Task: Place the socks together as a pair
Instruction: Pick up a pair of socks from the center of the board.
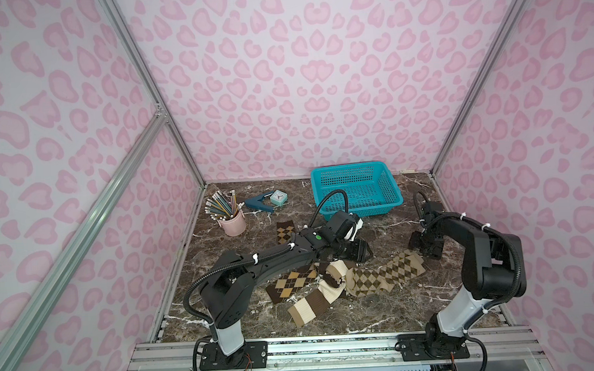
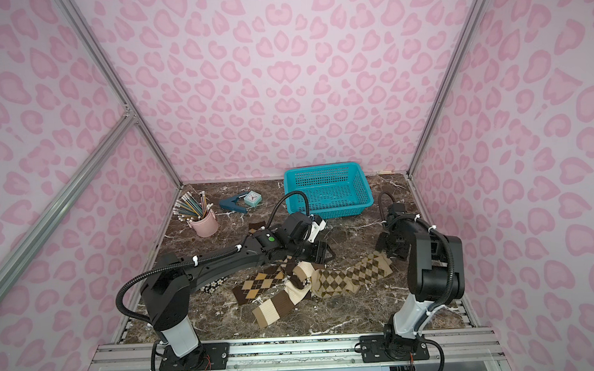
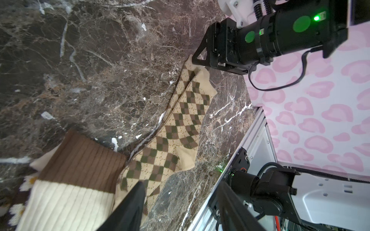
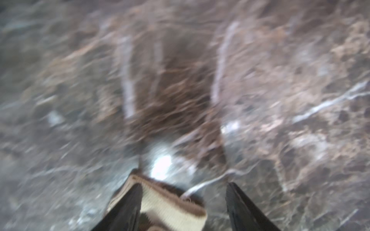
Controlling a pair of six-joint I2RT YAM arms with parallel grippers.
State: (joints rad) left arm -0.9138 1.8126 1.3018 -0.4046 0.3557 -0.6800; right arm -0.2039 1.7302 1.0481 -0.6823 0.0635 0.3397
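Observation:
Several socks lie in a heap mid-table. A tan argyle sock [image 1: 383,275] [image 3: 180,120] stretches right. A brown argyle sock [image 1: 289,283] and a cream-and-brown striped sock [image 1: 313,303] [image 3: 76,180] overlap at the heap's left. Another brown argyle sock [image 1: 285,231] lies farther back. A dark flowered sock [image 2: 212,285] peeks from under my left arm. My left gripper [image 1: 354,252] [image 3: 180,208] hovers open over the heap, one finger above the tan sock. My right gripper [image 1: 423,251] [image 4: 184,204] stands open at that sock's cuff [image 4: 170,206], which lies between the jaws against one finger.
A teal basket [image 1: 387,190] stands at the back, right of centre. At the back left are a pink cup of pencils [image 1: 234,224], a blue stapler [image 1: 259,203] and a small clock [image 1: 278,197]. Pink patterned walls close three sides; a metal rail [image 1: 328,341] runs along the front.

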